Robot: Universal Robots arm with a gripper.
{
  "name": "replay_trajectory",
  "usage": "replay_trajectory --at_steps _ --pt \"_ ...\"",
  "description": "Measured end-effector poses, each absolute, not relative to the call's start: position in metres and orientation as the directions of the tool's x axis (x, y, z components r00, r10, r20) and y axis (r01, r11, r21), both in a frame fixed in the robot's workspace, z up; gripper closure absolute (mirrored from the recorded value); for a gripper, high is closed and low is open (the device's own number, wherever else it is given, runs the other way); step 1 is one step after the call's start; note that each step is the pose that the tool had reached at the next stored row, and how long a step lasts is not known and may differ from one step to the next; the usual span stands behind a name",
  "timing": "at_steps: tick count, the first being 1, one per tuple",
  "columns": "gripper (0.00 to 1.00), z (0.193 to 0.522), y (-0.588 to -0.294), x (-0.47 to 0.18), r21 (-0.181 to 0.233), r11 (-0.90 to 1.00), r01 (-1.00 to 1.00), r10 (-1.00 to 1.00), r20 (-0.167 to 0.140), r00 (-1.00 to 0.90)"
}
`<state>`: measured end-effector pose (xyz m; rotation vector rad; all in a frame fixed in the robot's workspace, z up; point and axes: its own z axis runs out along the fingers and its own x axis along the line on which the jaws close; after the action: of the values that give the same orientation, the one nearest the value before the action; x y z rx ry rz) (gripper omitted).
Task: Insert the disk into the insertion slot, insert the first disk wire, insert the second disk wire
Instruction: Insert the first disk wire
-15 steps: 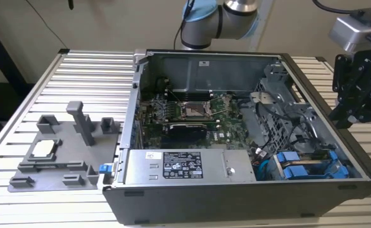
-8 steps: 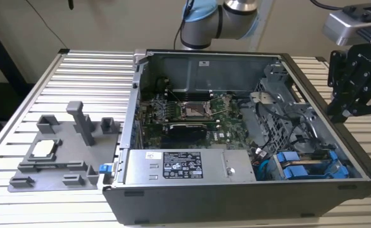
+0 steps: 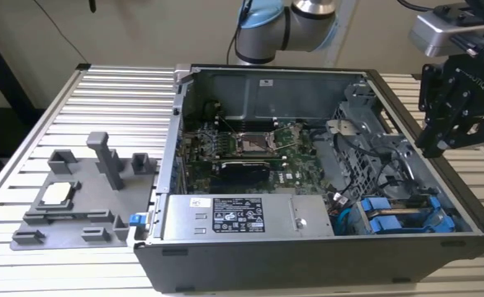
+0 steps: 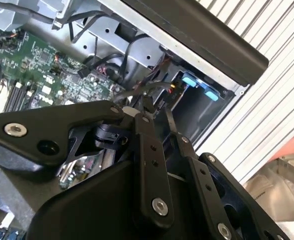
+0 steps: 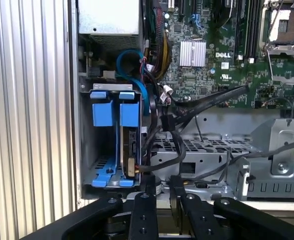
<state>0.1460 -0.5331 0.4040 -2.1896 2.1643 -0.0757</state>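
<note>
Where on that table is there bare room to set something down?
The slatted table is bare behind the grey fixture plate, at the exterior view's left of the open computer case, and in a strip along the near edge. Inside the case it is crowded: motherboard, cables and blue drive carriers, with the hand close by.

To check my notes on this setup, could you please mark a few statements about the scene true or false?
1. The computer case lies open on the slatted table. True.
2. The claw hangs at the exterior view's left. False: it hangs at the right, over the case's edge.
3. In the first wrist view, blue carrier brackets sit in the drive cage. True.
4. A cooler covers the processor socket. False: the socket is bare.
5. The grey box with a white sticker lies outside the case. False: it sits inside.
</note>
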Motion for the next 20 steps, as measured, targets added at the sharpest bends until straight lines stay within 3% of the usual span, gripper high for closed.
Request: replay_trajectory --at_steps 20 --pt "0.74 0.398 -0.529 0.107 -0.084 -0.01 -0.996 -1.0 -0.007 0.011"
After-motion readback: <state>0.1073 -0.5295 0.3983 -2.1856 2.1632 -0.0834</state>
